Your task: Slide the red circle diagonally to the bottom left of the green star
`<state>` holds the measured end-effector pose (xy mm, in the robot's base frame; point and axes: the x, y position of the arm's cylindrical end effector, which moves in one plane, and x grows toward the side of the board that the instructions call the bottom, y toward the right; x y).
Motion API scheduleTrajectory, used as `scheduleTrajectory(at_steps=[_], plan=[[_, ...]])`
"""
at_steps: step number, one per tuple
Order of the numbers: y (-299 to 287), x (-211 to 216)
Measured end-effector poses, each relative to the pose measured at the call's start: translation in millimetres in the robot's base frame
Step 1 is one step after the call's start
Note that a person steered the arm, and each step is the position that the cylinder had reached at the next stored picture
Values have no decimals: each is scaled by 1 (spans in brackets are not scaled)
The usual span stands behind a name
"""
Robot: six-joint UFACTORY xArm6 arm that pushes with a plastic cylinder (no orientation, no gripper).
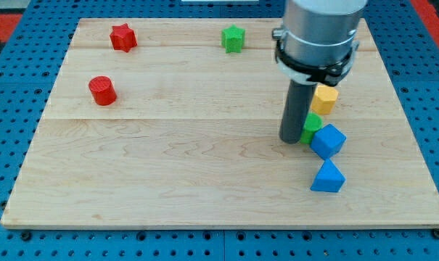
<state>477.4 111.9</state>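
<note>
The red circle (102, 90) stands on the wooden board at the view's left. The green star (234, 38) lies near the view's top, right of centre, well up and to the right of the red circle. My tip (289, 139) rests on the board at the view's right, far from both, touching or almost touching a small green block (311, 127) on its right side.
A red star (122, 37) lies at the top left. A yellow block (324, 99) sits behind the rod. A blue cube (328, 141) and a blue triangular block (328, 177) lie below and right of my tip. The board's edge (219, 226) runs along the bottom.
</note>
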Motion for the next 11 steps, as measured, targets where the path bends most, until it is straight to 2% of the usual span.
scheduleTrajectory(at_steps=[2,3,4,5,7,8,9,10,11], plan=[[4,-13],[-53,-10],[-155,18],[-280,34],[-413,-39],[-368,-89],[-275,-122],[-207,-129],[-300,-129]])
